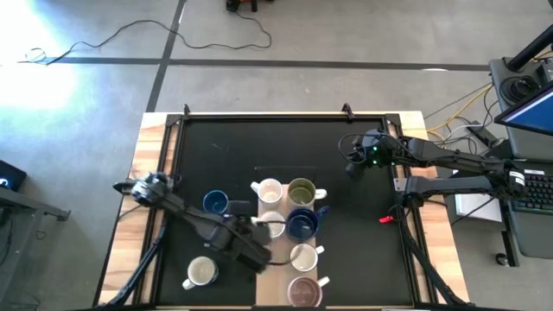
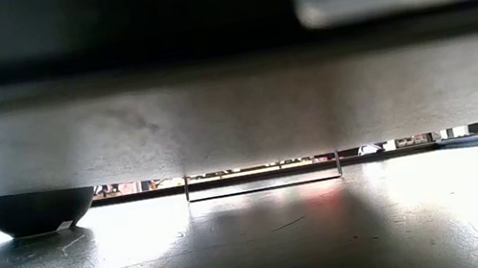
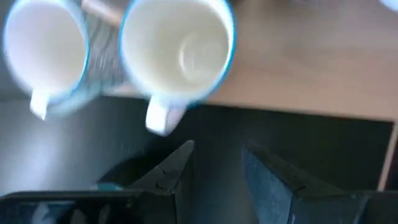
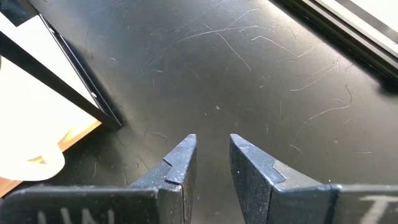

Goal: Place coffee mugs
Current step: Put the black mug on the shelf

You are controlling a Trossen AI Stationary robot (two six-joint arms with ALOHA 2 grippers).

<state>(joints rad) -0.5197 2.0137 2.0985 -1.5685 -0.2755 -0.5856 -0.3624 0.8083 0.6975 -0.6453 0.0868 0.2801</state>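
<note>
Most of the coffee mugs stand clustered on a light wooden board on the black worktop [image 1: 259, 147], toward its near edge and a little left of the middle. In the high view a white mug [image 1: 269, 191] and an olive green mug [image 1: 301, 191] stand side by side at the far end of the group. Just nearer are another pale mug [image 1: 273, 221], partly covered by the left arm, and a dark blue mug [image 1: 301, 224]. Nearer still a cream mug [image 1: 303, 257] stands, and a mug with a maroon-pink inside [image 1: 304, 291] sits at the near edge. To the left of the group a second blue mug [image 1: 215, 203] stands alone, and a cream mug [image 1: 201, 272] stands apart near the front left.

The left hand [image 1: 263, 226] lies low among the mugs, just beside the partly covered pale mug. In its wrist view its fingers [image 3: 177, 171] stand apart with a bare gap between them, gripping nothing, and two pale mugs [image 3: 177, 50] show beyond them, apart from the fingertips.

The right hand [image 1: 352, 157] waits over the far right part of the worktop, well apart from the mugs. Its fingers [image 4: 180, 162] stand a little apart over bare black surface, holding nothing.

The low view shows only the worktop surface under a wide blurred shape, with a dark rounded base [image 2: 38, 211] at the left.
</note>
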